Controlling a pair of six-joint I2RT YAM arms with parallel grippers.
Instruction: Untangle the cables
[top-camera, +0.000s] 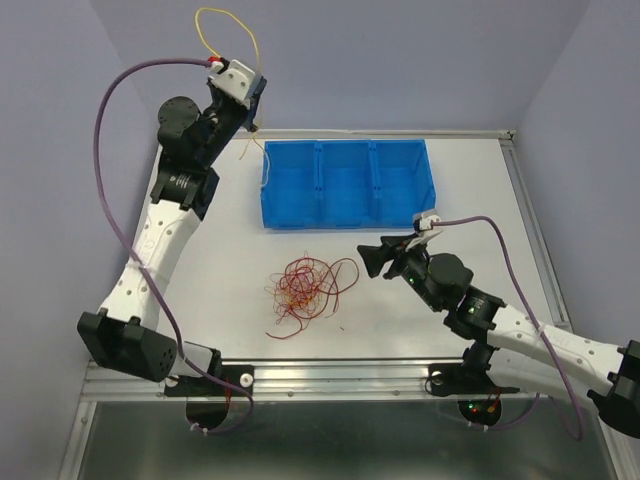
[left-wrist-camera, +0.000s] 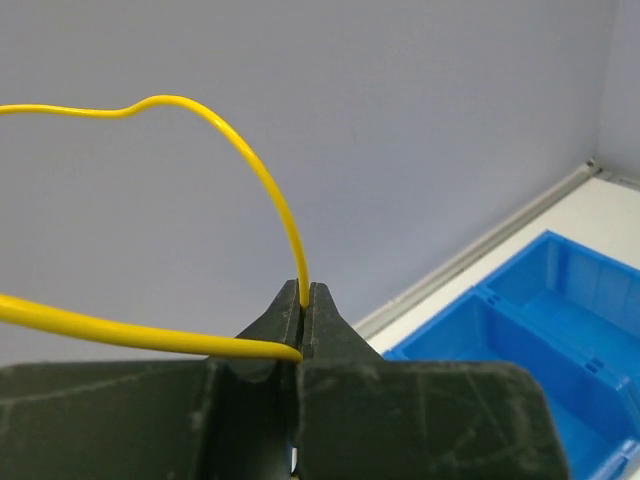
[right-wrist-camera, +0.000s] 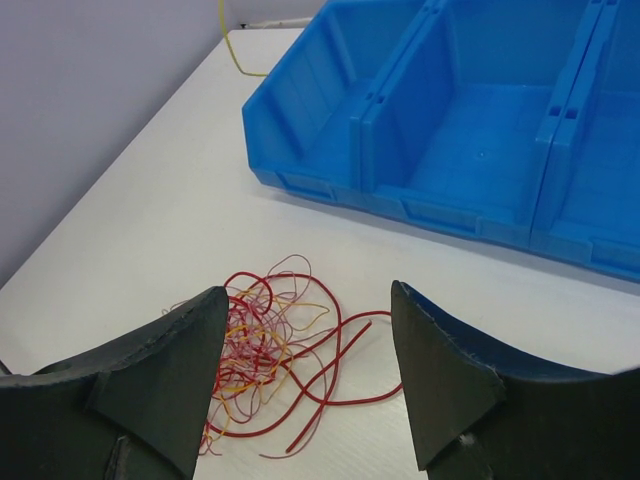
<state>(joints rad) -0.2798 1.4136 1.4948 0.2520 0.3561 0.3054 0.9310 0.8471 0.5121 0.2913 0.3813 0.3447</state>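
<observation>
A tangle of thin dark red, pink and orange cables (top-camera: 305, 290) lies on the white table in front of the blue bin; the right wrist view shows the tangle (right-wrist-camera: 265, 340) just beyond the fingers. My right gripper (top-camera: 372, 255) hovers to its right, open (right-wrist-camera: 310, 300) with nothing between its fingers. My left gripper (top-camera: 252, 118) is raised at the back left, beside the bin's left end, shut (left-wrist-camera: 307, 300) on a single yellow cable (left-wrist-camera: 250, 150). That yellow cable (top-camera: 225, 30) loops up above the wrist, and one end hangs down to the table (top-camera: 245, 150).
A blue three-compartment bin (top-camera: 345, 222) stands at the back middle of the table, its compartments (right-wrist-camera: 450, 130) holding nothing. Grey walls close the table in at the back and both sides. A metal rail (top-camera: 330, 375) runs along the near edge.
</observation>
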